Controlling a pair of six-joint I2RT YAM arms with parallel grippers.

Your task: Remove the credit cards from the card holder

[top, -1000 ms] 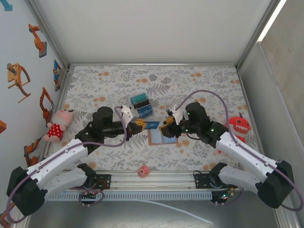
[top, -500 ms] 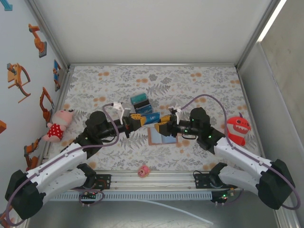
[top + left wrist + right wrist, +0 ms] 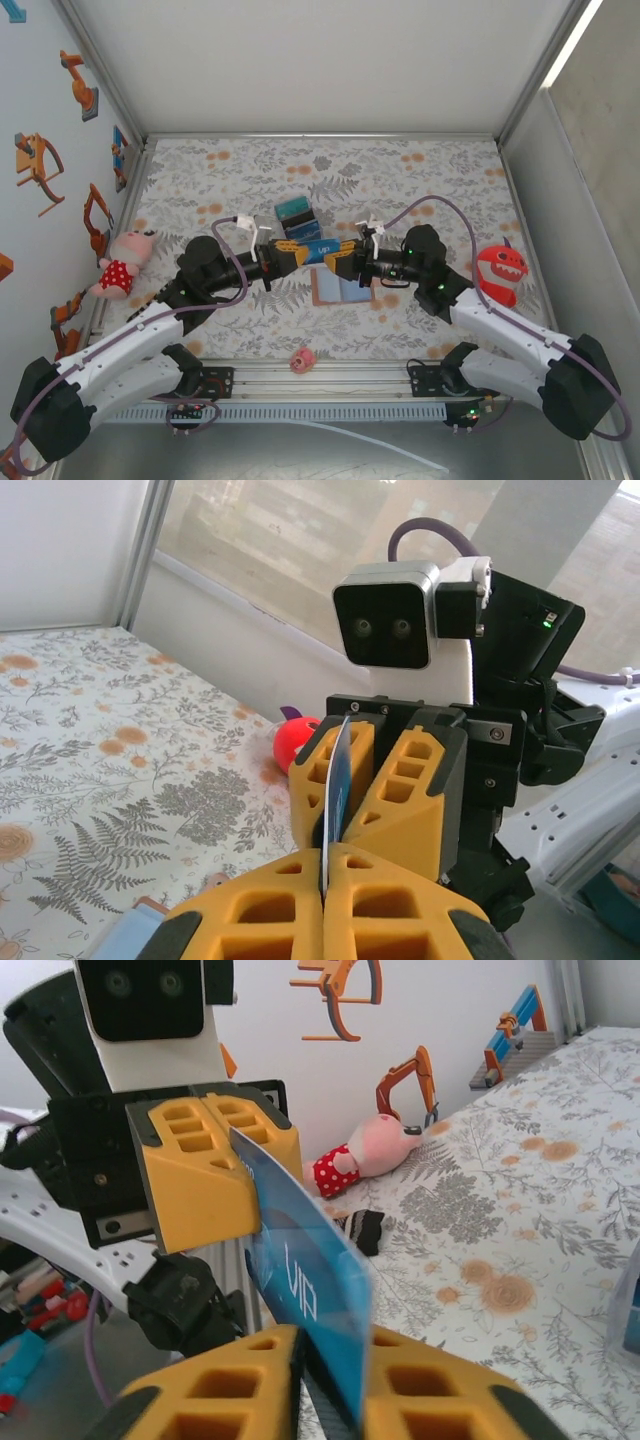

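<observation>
Holding one end of a blue card, the left gripper is pressing its jaws together on it. The right gripper is facing it from the right, and its jaws are sitting around the other end of the card. A thin dark gap is showing beside the card there, so I cannot tell if those jaws are pinching it.

The card is hanging in the air over the middle of the desk, just far of the open card holder, which is lying flat. The card's long side is running left to right, from one gripper to the other. It is standing up on its thin edge.

The top camera is showing two more cards lying on the desk farther back, a teal card with a dark blue card just beside it.

The left wrist camera is looking at the held card edge-on, so it is showing up as a thin pale line going from the yellow jaws toward the right gripper. The right wrist camera is looking at the card's wide blue face, and light marks are showing on it. A pink pig toy is lying behind the left gripper there. A red toy is peeking out in the left wrist view.
</observation>
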